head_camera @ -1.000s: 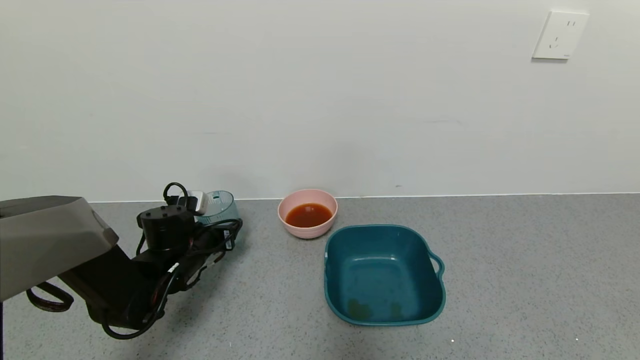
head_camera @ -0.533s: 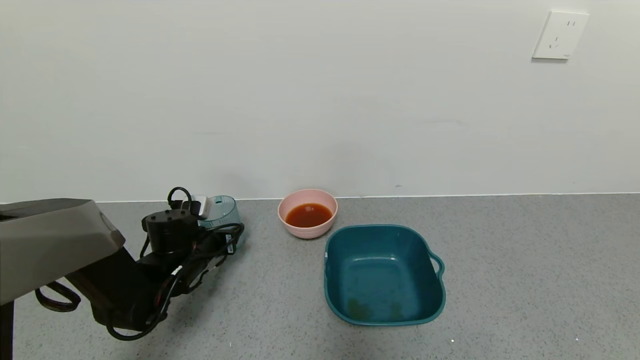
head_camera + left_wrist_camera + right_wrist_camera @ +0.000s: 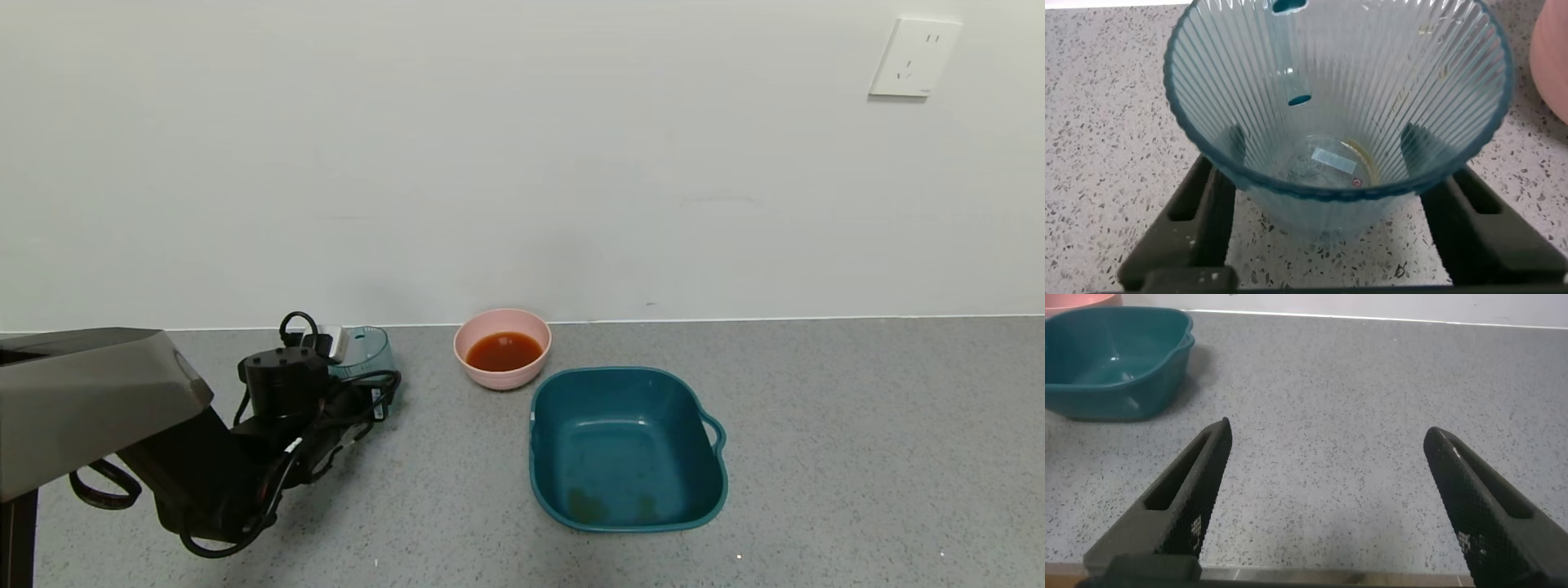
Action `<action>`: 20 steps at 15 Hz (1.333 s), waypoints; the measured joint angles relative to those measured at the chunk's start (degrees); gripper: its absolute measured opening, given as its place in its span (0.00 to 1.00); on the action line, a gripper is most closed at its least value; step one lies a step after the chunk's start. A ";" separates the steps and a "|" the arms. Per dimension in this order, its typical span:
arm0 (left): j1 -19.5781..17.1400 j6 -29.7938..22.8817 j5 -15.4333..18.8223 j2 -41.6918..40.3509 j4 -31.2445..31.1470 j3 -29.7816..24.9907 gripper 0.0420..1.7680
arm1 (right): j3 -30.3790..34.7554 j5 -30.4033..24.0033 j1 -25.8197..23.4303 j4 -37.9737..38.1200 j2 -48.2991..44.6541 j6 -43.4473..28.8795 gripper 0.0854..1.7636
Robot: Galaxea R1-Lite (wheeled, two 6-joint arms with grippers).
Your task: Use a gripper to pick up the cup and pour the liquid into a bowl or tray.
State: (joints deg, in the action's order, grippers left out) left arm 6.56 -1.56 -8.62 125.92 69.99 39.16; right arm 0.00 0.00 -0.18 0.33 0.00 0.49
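Cup (image 3: pixel 1339 122), ribbed, translucent blue-grey, emptied, between left pincer (image 3: pixel 1331 212) fingers.

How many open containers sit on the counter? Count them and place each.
3: cup at the left tool, pink bowl mid-counter by the wall, teal tub right of it, nearer the robot.

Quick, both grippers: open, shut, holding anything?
Left gripper: fingers on either side of the empty cup on the counter, opening to release it.
Right gripper: open, holding nothing.
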 joint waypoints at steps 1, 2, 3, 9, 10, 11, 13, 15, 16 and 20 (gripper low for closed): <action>-0.04 0.02 -0.02 -0.01 0.00 0.00 0.80 | 0.00 0.00 0.00 0.02 0.00 0.02 0.97; -0.04 0.00 -0.02 -0.01 0.05 0.00 0.82 | 0.00 0.00 0.00 0.02 0.00 -0.02 0.97; -0.04 -0.04 -0.04 -0.04 0.02 -0.07 0.84 | 0.00 0.00 0.00 0.02 0.00 -0.02 0.97; -0.06 0.00 -0.11 -1.06 -0.15 -0.55 0.91 | 0.00 0.00 0.00 0.00 0.00 0.02 0.97; -0.06 0.07 -0.09 -1.41 -0.33 -0.71 0.92 | 0.00 0.00 0.00 0.02 0.00 -0.02 0.97; -0.06 0.05 -0.11 -1.80 -0.61 -0.85 0.92 | 0.00 0.00 0.00 0.02 0.00 0.00 0.97; -0.06 0.09 -0.11 -3.21 -1.38 -1.54 0.93 | 0.00 0.00 0.00 0.02 0.00 -0.02 0.97; -0.06 0.20 -0.11 -5.55 -4.08 -2.33 0.94 | 0.00 0.00 0.00 0.00 0.00 0.00 0.97; -0.06 0.24 -0.11 -7.09 -5.90 -2.67 0.94 | 0.00 0.00 0.00 0.00 0.00 0.00 0.97; -0.09 0.33 -0.17 -15.99 -13.95 -3.85 0.95 | 0.00 0.00 0.00 0.00 0.00 0.00 0.97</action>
State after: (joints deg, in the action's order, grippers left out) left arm 6.47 -1.23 -8.79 109.92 56.04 35.30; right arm 0.00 0.00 -0.18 0.33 0.00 0.49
